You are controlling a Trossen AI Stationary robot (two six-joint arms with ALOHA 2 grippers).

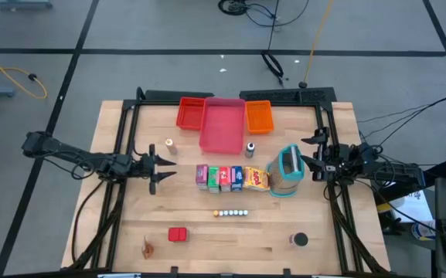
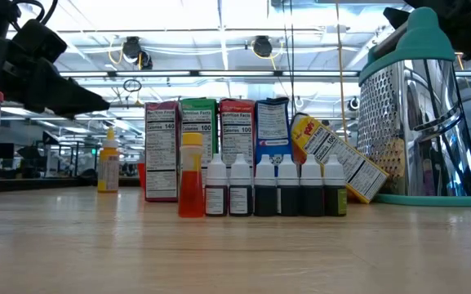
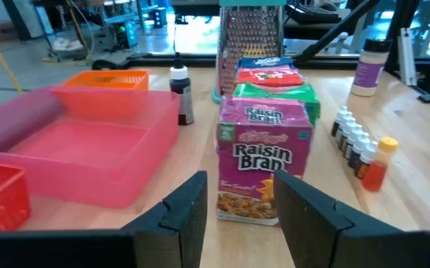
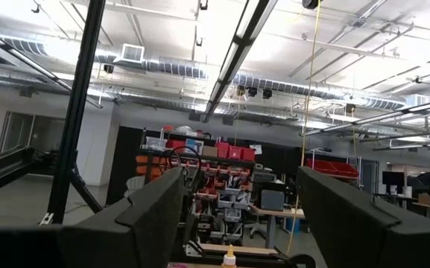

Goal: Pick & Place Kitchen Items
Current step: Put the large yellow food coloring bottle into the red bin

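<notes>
A row of food boxes [image 1: 230,177] stands mid-table: purple [image 3: 263,160] nearest my left gripper, then green, red and blue, with a yellow one [image 1: 257,180] leaning at the row's right end. Tiny bottles [image 1: 230,212] line up in front of the row. A red block [image 1: 178,234] and a dark round can [image 1: 300,240] sit near the front edge. My left gripper [image 1: 168,167] [image 3: 237,216] stands open, level, left of the purple box and apart from it. At the right edge my right gripper [image 1: 311,158] [image 4: 241,216] is open, tilted up toward the room, holding nothing.
Red [image 1: 191,113], pink [image 1: 222,123] and orange [image 1: 259,116] trays lie at the table's far side. A teal-and-white grater [image 1: 288,171] stands right of the boxes, close to my right gripper. Single small bottles stand at the far left [image 1: 168,144] and behind the boxes [image 1: 250,148].
</notes>
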